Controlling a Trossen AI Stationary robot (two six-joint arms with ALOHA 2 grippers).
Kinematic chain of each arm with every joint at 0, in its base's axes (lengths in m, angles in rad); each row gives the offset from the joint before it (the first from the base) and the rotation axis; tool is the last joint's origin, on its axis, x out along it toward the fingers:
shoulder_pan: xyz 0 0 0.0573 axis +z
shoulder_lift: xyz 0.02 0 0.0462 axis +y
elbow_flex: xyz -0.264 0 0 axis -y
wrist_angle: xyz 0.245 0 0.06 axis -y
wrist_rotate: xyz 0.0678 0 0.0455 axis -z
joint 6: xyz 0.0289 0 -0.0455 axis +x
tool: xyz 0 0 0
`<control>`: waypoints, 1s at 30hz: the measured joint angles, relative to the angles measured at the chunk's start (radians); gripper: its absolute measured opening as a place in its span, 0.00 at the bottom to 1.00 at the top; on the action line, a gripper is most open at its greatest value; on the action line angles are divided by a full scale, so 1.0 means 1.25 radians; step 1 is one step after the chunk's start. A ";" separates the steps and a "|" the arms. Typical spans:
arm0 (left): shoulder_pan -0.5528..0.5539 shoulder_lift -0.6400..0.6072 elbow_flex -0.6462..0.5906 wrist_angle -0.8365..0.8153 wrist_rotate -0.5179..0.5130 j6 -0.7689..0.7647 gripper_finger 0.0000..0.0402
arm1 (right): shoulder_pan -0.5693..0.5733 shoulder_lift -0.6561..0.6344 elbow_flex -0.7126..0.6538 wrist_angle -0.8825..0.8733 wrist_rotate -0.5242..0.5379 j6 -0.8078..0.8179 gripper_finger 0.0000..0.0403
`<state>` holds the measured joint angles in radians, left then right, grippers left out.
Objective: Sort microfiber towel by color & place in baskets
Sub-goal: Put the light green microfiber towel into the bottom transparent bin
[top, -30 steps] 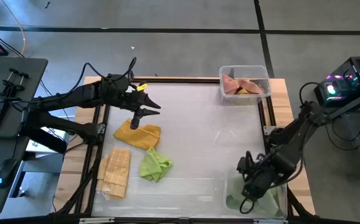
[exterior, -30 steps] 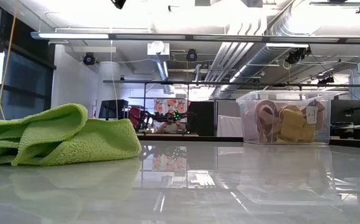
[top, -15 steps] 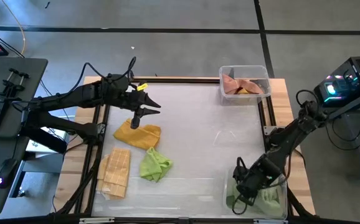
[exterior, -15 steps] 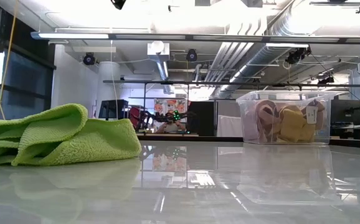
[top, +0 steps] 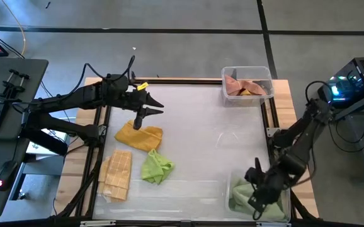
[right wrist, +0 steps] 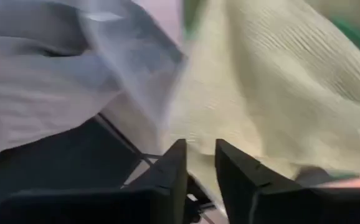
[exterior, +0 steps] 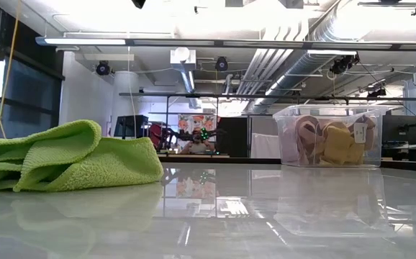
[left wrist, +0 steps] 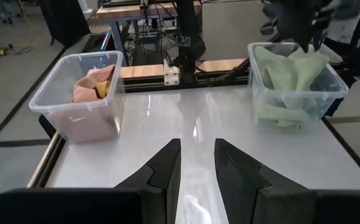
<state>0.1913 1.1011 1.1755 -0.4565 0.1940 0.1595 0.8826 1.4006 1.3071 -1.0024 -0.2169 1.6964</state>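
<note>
Right gripper (top: 255,203) above the near basket (top: 233,186), its two dark fingers (right wrist: 175,168) set a narrow gap apart with nothing between them.

Directly below this gripper lies pale green towel cloth (top: 238,194) inside the clear tub. Outward across the table (top: 201,132), a loose green towel (top: 156,167) lies well apart from it, with a striped tan towel (top: 118,174) just beside that and an orange-yellow towel (top: 139,136) beyond. The left gripper (top: 137,121) is held high above the table, pointing out past the orange-yellow towel, fingers (left wrist: 167,169) a small way apart and gripping nothing. The second basket (top: 247,85), at the far corner on the right arm's side, holds pink and orange cloth (top: 244,87).
</note>
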 joint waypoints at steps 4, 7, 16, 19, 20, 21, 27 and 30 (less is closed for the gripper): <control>0.000 0.000 0.000 -0.001 0.000 -0.019 0.21 | 0.027 0.001 -0.080 0.000 0.002 0.100 0.07; 0.000 0.000 0.000 -0.001 0.000 -0.020 0.21 | 0.028 0.001 -0.146 0.032 0.010 0.137 0.01; 0.000 0.000 0.000 -0.001 0.000 -0.020 0.21 | 0.016 -0.001 -0.294 0.079 0.047 0.178 0.00; 0.000 0.000 0.000 -0.001 0.001 -0.020 0.21 | 0.016 0.001 -0.267 0.054 0.056 0.152 0.01; 0.000 0.000 0.000 -0.001 0.001 -0.020 0.21 | 0.016 0.001 -0.244 0.041 0.056 0.141 0.00; 0.000 0.000 0.000 -0.001 0.001 -0.021 0.21 | 0.017 0.000 -0.217 0.024 0.057 0.128 0.00; 0.000 0.000 0.000 0.006 0.001 -0.021 0.21 | 0.034 -0.001 -0.060 -0.077 0.116 0.081 0.00; 0.000 0.000 0.000 0.007 0.001 -0.021 0.21 | 0.048 -0.001 -0.024 -0.019 0.192 0.000 0.00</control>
<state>0.1909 1.1011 1.1751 -0.4473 0.1949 0.1337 0.9425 1.3991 1.2774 -1.0262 0.0232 1.6961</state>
